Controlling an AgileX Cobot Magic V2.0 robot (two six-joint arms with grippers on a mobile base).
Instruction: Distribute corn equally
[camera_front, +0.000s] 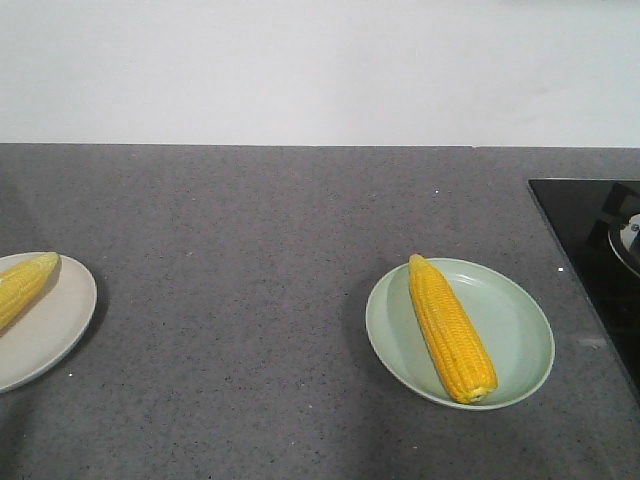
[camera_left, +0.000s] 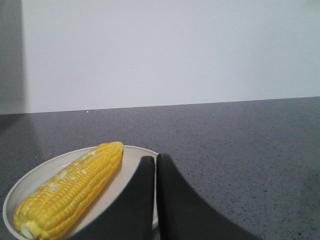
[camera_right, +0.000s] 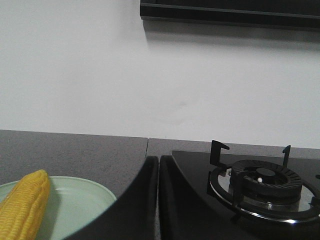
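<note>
A dark grey speckled surface (camera_front: 260, 300) runs back to a plain white wall (camera_front: 320, 70); no brand, label or writing can be read anywhere in the views. Taking the pale green plate (camera_front: 520, 320) as the landmark: it sits on the surface and holds one corn cob (camera_front: 451, 328), lying along the plate's left half with its pointed tip toward the wall and its blunt end at the near rim; to the right of the green plate, apart from it, a black glass hob (camera_front: 585, 260) is set into the surface, and the right wrist view shows its gas burner (camera_right: 265, 187) with black pan supports; well to the left of the green plate, at the edge of the front view, a cream plate (camera_front: 60, 320) holds a second corn cob (camera_front: 22, 285), laid slantwise with its tip toward the wall. In the left wrist view the left claw (camera_left: 156, 165) is clenched with its two dark fingers pressed together, grasping nothing, just right of the cob on the cream plate; in the right wrist view the right claw (camera_right: 158, 165) is likewise clenched and empty, between the green plate's rim and the hob.
</note>
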